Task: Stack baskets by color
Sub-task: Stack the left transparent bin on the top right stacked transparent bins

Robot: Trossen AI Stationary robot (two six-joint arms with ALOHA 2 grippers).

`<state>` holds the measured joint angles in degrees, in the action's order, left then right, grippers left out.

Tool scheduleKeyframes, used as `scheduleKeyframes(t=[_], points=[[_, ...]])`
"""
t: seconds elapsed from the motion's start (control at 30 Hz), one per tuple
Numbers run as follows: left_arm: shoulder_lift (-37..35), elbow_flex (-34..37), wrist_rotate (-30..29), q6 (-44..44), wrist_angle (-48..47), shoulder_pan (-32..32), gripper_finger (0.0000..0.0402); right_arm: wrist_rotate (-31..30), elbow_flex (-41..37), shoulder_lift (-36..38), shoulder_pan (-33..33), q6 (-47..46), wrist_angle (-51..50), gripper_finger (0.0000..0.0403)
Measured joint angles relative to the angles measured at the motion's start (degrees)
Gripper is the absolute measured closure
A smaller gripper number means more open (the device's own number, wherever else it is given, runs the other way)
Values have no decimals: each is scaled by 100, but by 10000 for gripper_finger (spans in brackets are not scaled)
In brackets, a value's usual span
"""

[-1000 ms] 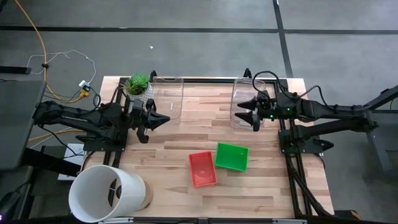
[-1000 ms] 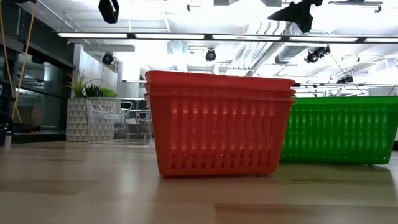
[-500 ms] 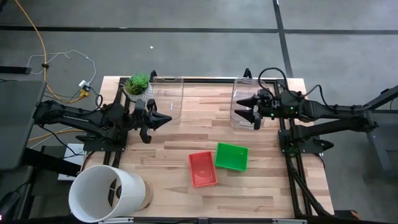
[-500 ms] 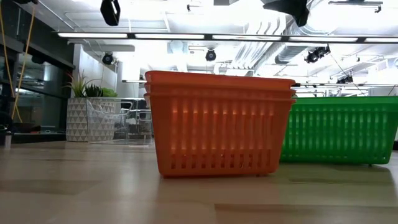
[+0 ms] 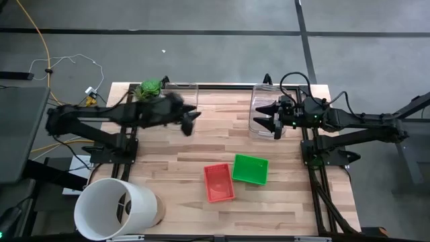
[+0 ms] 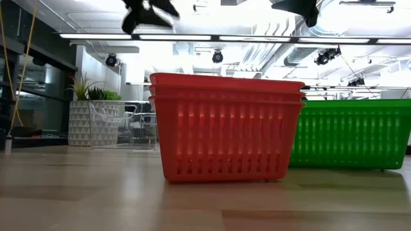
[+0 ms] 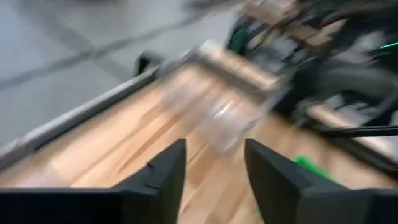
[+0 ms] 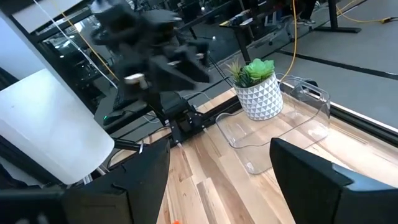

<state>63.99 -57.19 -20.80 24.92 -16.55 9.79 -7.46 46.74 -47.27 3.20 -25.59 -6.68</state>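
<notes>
Near the middle of the table (image 5: pixel 168 175), the red baskets (image 5: pixel 219 182) sit nested in one stack, the green basket (image 5: pixel 250 169) just beside them; from above the red layers cannot be counted, though the low view shows several rims. Neither tool holds anything. Left tool (image 5: pixel 191 122), smeared by motion, hovers over a clear bin (image 5: pixel 181 101), fingers parted. Right tool (image 5: pixel 269 118) hangs released over another clear bin (image 5: pixel 261 132). A potted plant (image 5: pixel 149 87) is partly hidden behind the left arm.

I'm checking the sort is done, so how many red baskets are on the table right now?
3, nested in one red stack near the table's front middle, just left of the green baskets. The low view shows three rims; another could hide inside.
</notes>
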Motion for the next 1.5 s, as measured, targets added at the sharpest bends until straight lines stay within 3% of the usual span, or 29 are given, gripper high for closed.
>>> scheduleKeyframes(t=[0.17,0.33,0.67,1.13,1.3,1.5], points=[[1092,-601,127,883,-1053,610,187,0,0,0,1,-104,-91,140],[1917,-625,399,1336,-1131,968,154,-3,0,0,2,-157,-120,140],[2683,-631,-60,2403,-1589,1387,155,-11,0,0,2,-255,-122,140],[3559,-630,490,2582,-1664,1574,158,-83,0,0,0,-288,-124,140],[3745,-628,623,2698,-1623,1584,204,-83,0,0,0,-307,-124,140],[3736,-627,675,2672,-1662,1584,360,-81,0,-1,0,-413,-124,140]])
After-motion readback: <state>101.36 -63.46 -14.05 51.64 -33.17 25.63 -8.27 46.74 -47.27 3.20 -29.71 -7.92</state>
